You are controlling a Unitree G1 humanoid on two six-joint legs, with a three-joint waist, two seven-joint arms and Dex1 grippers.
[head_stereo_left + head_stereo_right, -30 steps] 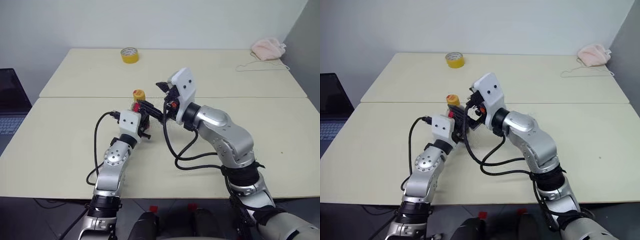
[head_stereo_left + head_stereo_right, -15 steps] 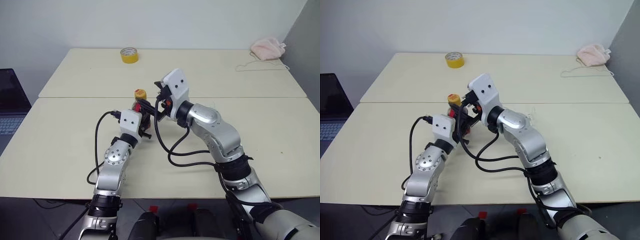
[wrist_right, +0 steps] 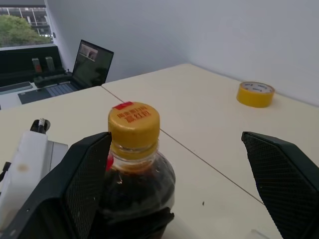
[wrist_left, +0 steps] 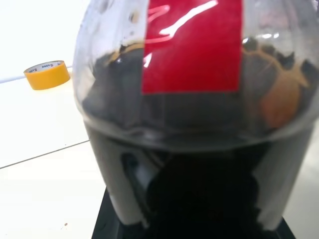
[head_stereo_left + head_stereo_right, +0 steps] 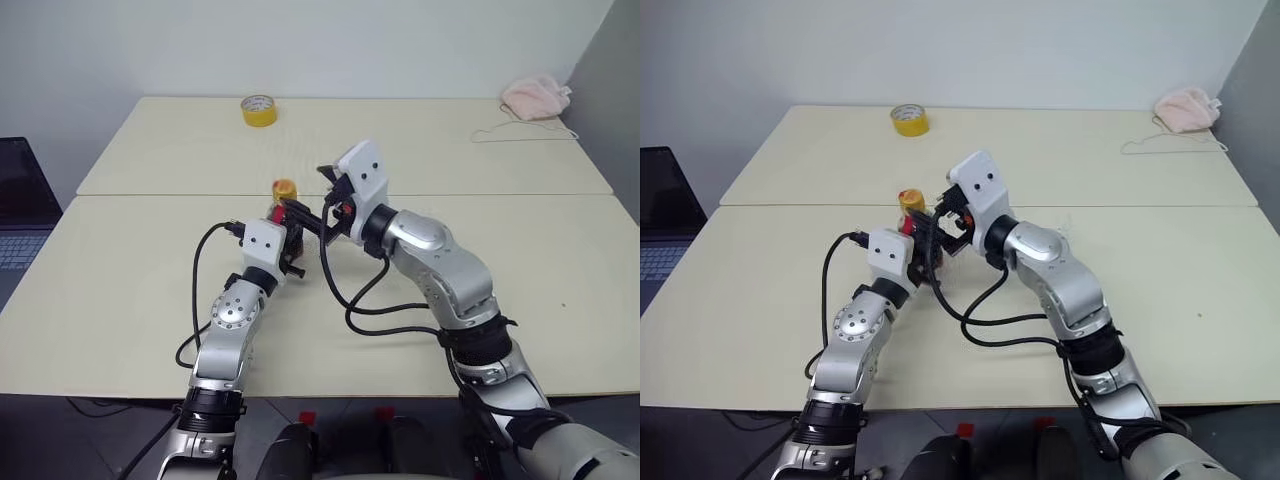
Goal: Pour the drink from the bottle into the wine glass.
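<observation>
Left fingers (image 4: pixel 199 219): clamped on bottle (image 3: pixel 135 189)
Right fingers (image 3: pixel 79 184): spread wide, flanking yellow cap (image 3: pixel 133 124)

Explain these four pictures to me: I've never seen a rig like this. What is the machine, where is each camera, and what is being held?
This is a two-armed humanoid robot at a table. Two pictures come from cameras on its head, looking down over the arms; the other two come from cameras on each wrist. The left tool is shut on the bottle of dark drink, its yellow cap still on. The right tool stands open, one finger beside the cap. Farther back lie a yellow tape roll and a pink cloth.
</observation>
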